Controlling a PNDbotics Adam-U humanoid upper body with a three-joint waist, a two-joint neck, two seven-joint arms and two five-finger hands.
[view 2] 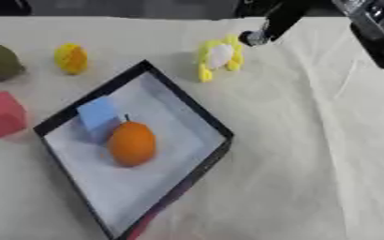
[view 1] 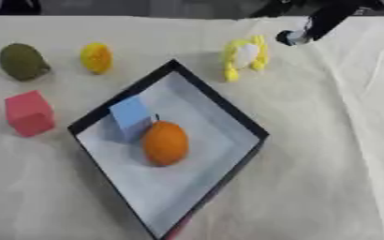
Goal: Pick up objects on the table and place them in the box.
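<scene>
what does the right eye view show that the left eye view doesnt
Only the right eye view shows a broad dark stretch of the right arm along its right edge. Only the left eye view shows the green object and red cube whole. Both share the box holding the blue cube and orange, the yellow ball, the yellow-white toy and the cloth.

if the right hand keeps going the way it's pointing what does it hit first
Probably the yellow-and-white toy: the right hand points down-left at it from close by. Height above the table is unclear, so it might pass over.
</scene>
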